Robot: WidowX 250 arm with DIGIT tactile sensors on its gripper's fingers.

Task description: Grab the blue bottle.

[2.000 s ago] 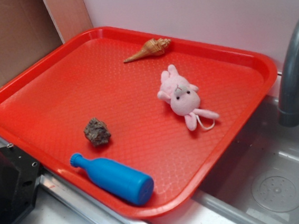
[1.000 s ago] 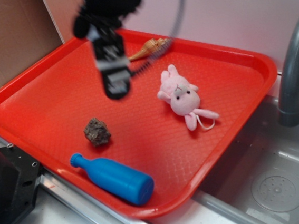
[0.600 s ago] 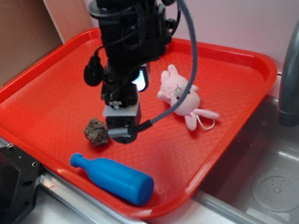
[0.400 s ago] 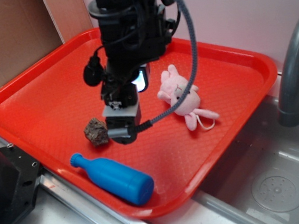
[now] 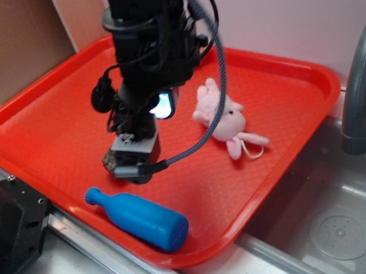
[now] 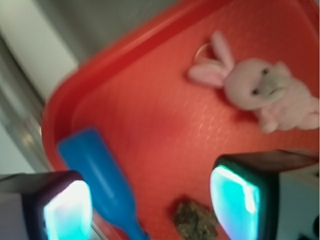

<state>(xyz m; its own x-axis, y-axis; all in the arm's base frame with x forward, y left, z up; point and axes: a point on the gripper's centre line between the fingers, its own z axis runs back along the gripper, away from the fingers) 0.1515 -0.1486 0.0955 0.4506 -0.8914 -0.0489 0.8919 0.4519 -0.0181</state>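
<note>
The blue bottle (image 5: pixel 139 217) lies on its side along the near edge of the red tray (image 5: pixel 51 111), neck pointing left. In the wrist view the blue bottle (image 6: pixel 100 175) runs between the two glowing pads, closer to the left one. My gripper (image 5: pixel 133 169) hangs open just above and behind the bottle, over the brown rock (image 5: pixel 109 161). Its fingers (image 6: pixel 67 210) stand wide apart with nothing held; the gripper (image 6: pixel 152 205) is apart from the bottle.
A pink plush bunny (image 5: pixel 223 117) lies right of the arm, also seen in the wrist view (image 6: pixel 260 90). The brown rock (image 6: pixel 195 220) sits near the right pad. A grey faucet (image 5: pixel 360 87) and sink basin (image 5: pixel 334 226) are to the right. A black block (image 5: pixel 6 219) stands at the left.
The arm came into view from above and descended toward the tray's near edge, moving slightly left in the last moments to stand over the rock. The bottle has not moved.
</note>
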